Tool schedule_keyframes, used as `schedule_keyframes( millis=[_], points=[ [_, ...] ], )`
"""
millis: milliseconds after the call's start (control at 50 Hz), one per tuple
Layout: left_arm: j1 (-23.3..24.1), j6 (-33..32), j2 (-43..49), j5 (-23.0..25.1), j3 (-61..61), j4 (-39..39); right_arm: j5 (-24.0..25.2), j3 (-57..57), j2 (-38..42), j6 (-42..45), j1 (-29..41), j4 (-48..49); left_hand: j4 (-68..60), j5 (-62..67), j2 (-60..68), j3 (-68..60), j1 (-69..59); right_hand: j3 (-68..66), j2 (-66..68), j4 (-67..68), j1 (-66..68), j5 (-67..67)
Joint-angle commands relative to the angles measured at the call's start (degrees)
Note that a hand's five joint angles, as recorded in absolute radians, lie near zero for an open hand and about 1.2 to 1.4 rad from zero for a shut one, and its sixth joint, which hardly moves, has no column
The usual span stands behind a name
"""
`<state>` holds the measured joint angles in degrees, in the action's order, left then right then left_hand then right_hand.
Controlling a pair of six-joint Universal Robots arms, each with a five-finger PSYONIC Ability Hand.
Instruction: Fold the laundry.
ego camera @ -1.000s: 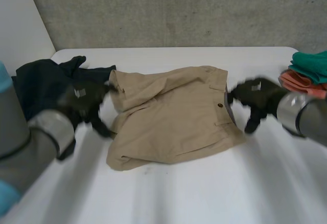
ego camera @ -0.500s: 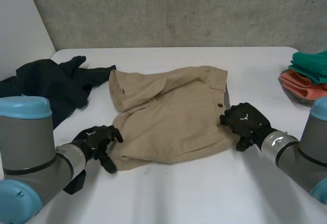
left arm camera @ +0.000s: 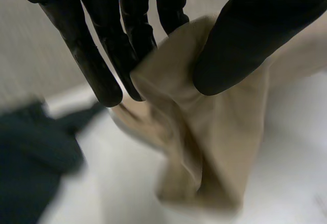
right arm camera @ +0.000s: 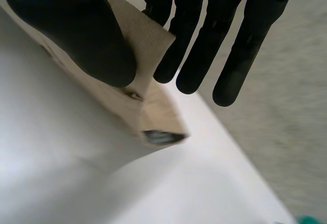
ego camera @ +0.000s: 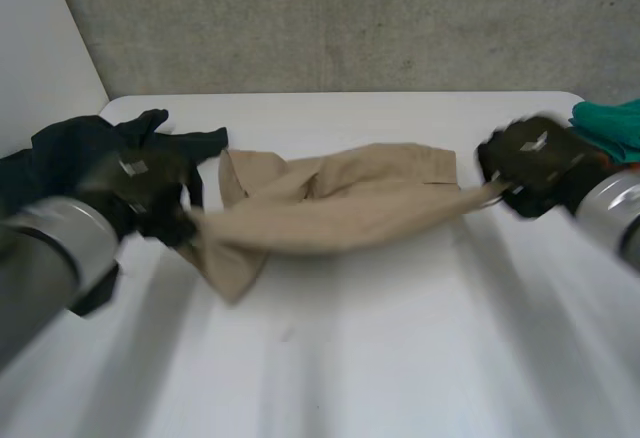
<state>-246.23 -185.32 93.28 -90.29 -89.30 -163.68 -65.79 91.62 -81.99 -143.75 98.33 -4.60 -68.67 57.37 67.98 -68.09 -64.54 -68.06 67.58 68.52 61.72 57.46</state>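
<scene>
Tan shorts [ego camera: 340, 208] hang stretched between my two hands above the white table [ego camera: 400, 358], sagging in the middle. My left hand [ego camera: 150, 193] pinches the left end of the shorts [left arm camera: 214, 132] between thumb and fingers [left arm camera: 133, 35]. My right hand [ego camera: 530, 163] pinches the right end, at the waistband corner [right arm camera: 140, 45], between thumb and fingers [right arm camera: 199, 55]. A loose flap of the shorts droops down toward the table below my left hand.
A dark garment [ego camera: 90, 153] lies heaped at the table's left, also beside my left hand [left arm camera: 36, 157]. Folded teal [ego camera: 610, 123] and coral [ego camera: 600, 163] clothes are stacked at the right edge. A concrete wall [ego camera: 340, 18] runs behind the table.
Both hands have closed on the shorts' near corners and raised them off the table. The shorts, flat before, now hang stretched between the hands.
</scene>
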Motion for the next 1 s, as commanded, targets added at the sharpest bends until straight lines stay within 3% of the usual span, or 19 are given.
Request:
schedule_keyframes(
  millis=[20, 120, 260, 360, 500, 620, 680, 860, 1000],
  points=[
    [1.11, -9.08, -13.48, 0.29, 7.11, 1.61, -0.92, -12.94, -8.72, -1.70, -2.79, -13.16, -11.33, 12.63, 12.02, -11.91, -15.46, -11.94, 12.42, 11.48, 18.28, 12.54],
    [2.86, -11.99, -11.47, -0.76, 12.03, 1.52, -1.88, -17.52, -6.09, -4.43, -1.83, -13.68, -11.33, 12.63, 12.02, -11.91, -15.46, -11.94, 12.42, 11.48, 18.28, 12.54],
    [1.55, -14.62, 5.99, -2.17, 17.92, 0.82, -8.20, -22.00, 6.72, -4.43, 2.91, -12.81, -11.33, 12.63, 12.02, -11.91, -15.46, -11.94, 12.42, 11.48, 18.28, 12.54],
    [0.41, -15.68, 17.35, 0.29, 25.29, -3.30, -12.60, -25.78, 15.97, -5.31, 5.55, -7.63, -11.33, 12.63, 12.02, -11.91, -15.46, -11.94, 12.42, 11.48, 18.28, 12.54],
    [-2.23, -15.42, 25.72, 5.47, 41.56, -21.39, -20.69, -34.83, 21.69, -14.17, 7.75, 11.86, -11.33, 12.63, 12.02, -11.91, -15.46, -11.94, 12.42, 11.48, 18.28, 12.54],
    [-3.37, -11.65, 21.60, 7.06, 44.92, -43.52, -20.17, -35.90, 18.10, -24.10, 8.37, 38.56, -11.33, 12.63, 12.02, -11.91, -15.46, -11.94, 12.42, 11.48, 18.28, 12.54],
    [-3.55, -9.27, 20.01, 6.71, 44.39, -48.48, -19.64, -35.63, 16.95, -25.70, 8.02, 44.40, -11.33, 12.63, 12.02, -11.91, -15.46, -11.94, 12.42, 11.48, 18.28, 12.54],
    [-4.08, -7.94, 17.81, 5.66, 34.48, -39.89, -14.90, -34.93, 20.36, -26.76, 6.97, 37.84, -11.33, 12.63, 12.02, -11.91, -15.46, -11.94, 12.42, 11.48, 18.28, 12.54],
    [-3.20, -8.03, 19.30, 4.60, 19.63, -40.40, -12.44, -29.06, 25.99, -24.48, 6.87, 29.31, -11.33, 12.63, 12.02, -11.91, -15.46, -11.94, 12.42, 11.48, 18.28, 12.54]
  ],
)
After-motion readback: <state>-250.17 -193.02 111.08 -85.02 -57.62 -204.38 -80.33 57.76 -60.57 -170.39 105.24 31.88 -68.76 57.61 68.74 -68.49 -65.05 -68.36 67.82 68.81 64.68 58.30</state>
